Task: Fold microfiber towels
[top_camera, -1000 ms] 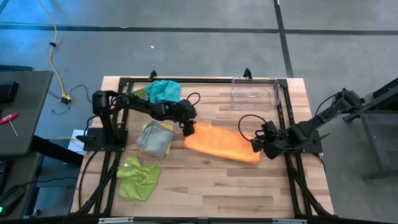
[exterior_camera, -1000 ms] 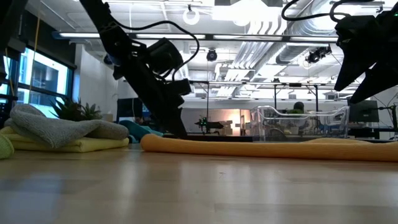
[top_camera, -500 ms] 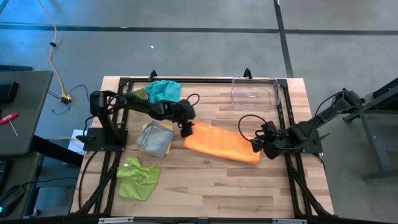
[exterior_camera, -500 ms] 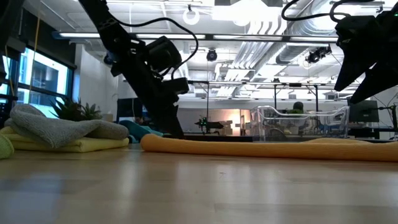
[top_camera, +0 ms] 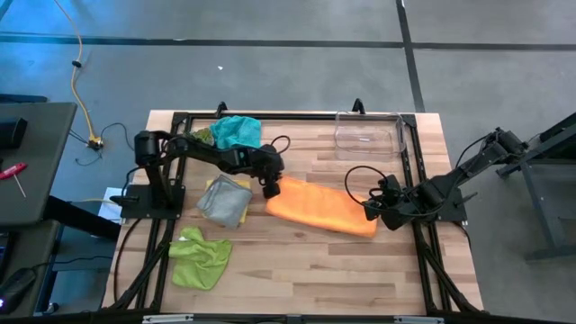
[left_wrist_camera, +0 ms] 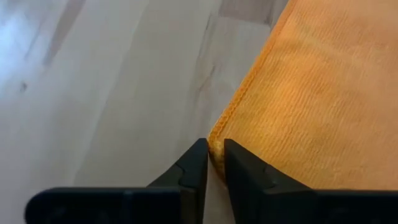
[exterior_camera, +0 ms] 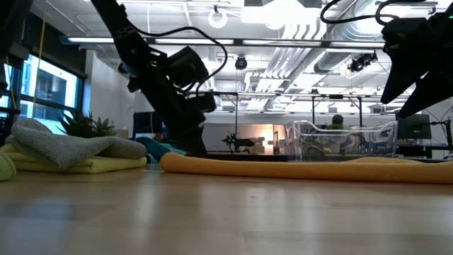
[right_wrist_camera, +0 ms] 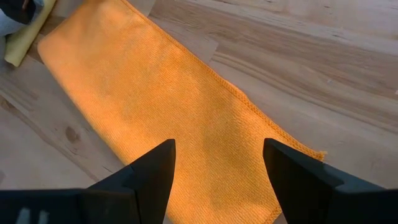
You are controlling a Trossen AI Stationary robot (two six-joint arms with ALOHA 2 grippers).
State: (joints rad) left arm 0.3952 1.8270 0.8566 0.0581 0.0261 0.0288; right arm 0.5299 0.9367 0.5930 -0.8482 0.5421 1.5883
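Pinching a corner of the orange towel (top_camera: pixel 321 209), the left hand (top_camera: pixel 270 187) sits low on the wooden worktop (top_camera: pixel 297 261). Its own camera shows the two dark fingers (left_wrist_camera: pixel 193 168) nearly together with the towel's stitched edge caught between them.

At far left, the lime towel (top_camera: pixel 200 257) lies crumpled near the front edge. Behind it, the grey towel (top_camera: pixel 225 200) rests folded on top of the yellow towel (exterior_camera: pixel 78 166), just beside the left hand. The teal towel (top_camera: pixel 236 131) is bunched at the back, next to a small spiky plant (exterior_camera: pixel 86 126).

In the middle, the orange towel lies as a long strip, already doubled over by the look of it, running from the left hand across towards the right hand (top_camera: pixel 371 208).

The right hand hovers over the strip's far end, fingers (right_wrist_camera: pixel 152 177) partly open and holding nothing. A clear bin (top_camera: pixel 369 135) stands behind it.

To do this fold well, the left hand probably needs a firm bite on every layer at the corner, not only the top hem. Lifting just enough to clear the worktop, then carrying the corner straight along the strip, should keep the edges aligned. The right hand could press its end down so the cloth does not slide.
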